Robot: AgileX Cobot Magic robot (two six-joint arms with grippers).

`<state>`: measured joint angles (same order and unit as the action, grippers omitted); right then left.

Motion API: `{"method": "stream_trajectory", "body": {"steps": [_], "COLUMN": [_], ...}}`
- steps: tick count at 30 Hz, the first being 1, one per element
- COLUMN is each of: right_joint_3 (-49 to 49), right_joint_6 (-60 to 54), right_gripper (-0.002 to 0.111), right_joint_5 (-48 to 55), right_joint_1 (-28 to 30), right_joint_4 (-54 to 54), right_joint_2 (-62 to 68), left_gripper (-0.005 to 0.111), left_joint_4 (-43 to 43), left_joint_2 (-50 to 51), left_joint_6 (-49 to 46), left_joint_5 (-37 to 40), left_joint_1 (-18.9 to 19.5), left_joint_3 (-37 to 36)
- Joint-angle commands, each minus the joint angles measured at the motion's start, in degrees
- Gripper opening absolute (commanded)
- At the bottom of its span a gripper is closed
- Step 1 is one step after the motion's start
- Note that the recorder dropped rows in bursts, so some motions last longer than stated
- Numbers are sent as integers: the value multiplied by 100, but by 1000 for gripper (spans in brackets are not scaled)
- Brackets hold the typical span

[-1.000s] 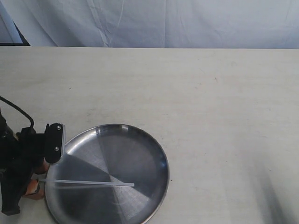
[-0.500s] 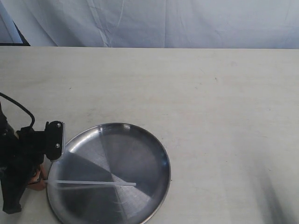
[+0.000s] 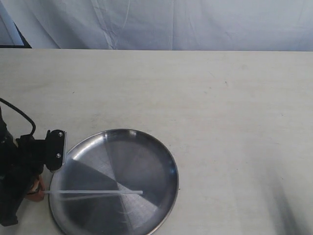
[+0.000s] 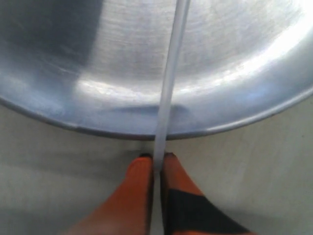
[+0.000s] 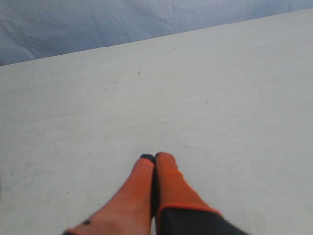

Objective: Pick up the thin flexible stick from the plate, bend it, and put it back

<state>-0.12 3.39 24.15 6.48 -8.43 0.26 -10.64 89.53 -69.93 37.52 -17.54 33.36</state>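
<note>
The round steel plate (image 3: pixel 146 156) lies at the front left of the table. Across it runs the thin flexible stick (image 3: pixel 93 192), straight, its left end past the plate's rim. My left gripper (image 3: pixel 38 192) sits just outside that rim, its orange fingers shut on the stick's end. The left wrist view shows the stick (image 4: pixel 171 78) running from between the fingertips of the left gripper (image 4: pixel 157 157) out over the plate (image 4: pixel 73 58). My right gripper (image 5: pixel 154 157) is shut with nothing in it, above bare table; the exterior view does not show it.
A pale table (image 3: pixel 220 107) stretches behind and to the right of the plate. A bluish-white cloth backdrop (image 3: pixel 171 24) hangs along the far edge. The left arm's black body (image 3: pixel 19 171) and cable stand at the plate's left.
The left gripper has shifted slightly to the left with the stick's end in it, and the plate has slid a little right. The stick remains straight.
</note>
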Motion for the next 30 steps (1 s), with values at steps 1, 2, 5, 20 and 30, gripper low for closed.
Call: {"method": "stream_trajectory", "body": {"steps": [1,2,5,20,30], "right_joint_3": [12,12,12,12,12], "right_joint_6": [-19,-19,-19,-19,-19], "right_gripper": [0,0,0,0,0], "right_joint_5": [-56,-56,-56,-80,-81], "right_joint_1": [33,33,33,33,33], "right_joint_4": [42,42,42,42,30], "right_joint_2": [-26,-26,-26,-26,-26], "left_gripper": [0,0,0,0,0], "left_joint_4": [14,51,146,-595,-2504], "left_joint_2": [-97,-125,-203,-942,-1818], "left_joint_6": [605,698,747,1731,1731], "left_joint_5": [43,106,437,423,652], "left_joint_1": [-32,-32,-32,-32,-32], "left_joint_3": [183,219,316,492,492]}}
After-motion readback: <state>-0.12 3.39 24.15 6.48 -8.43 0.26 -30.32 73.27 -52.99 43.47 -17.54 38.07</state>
